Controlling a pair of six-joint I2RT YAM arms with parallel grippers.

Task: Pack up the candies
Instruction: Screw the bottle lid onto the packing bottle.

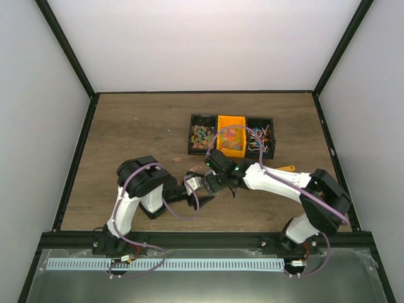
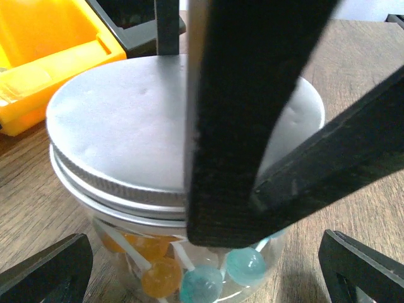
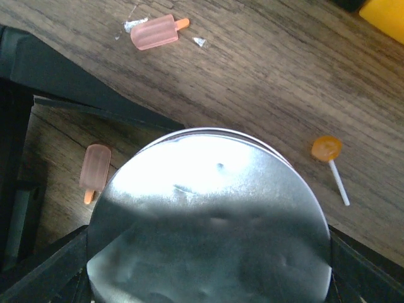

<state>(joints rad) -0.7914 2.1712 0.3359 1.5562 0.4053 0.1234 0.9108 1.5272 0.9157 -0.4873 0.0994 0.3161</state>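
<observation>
1. Closing the jar, with the right gripper clamped across the metal lid.
2. Flanked by the left gripper, spread wide, touching nothing.
3. Candies packed inside; stray lollipop and pink ice-lolly sweets left on the table.
4. Likely next: steadying the jar, twisting the lid tight.

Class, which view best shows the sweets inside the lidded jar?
Left wrist: orange and blue lollipops show through the clear jar under the lid. Right wrist sees only the lid's top; overhead, the arms hide them.
</observation>
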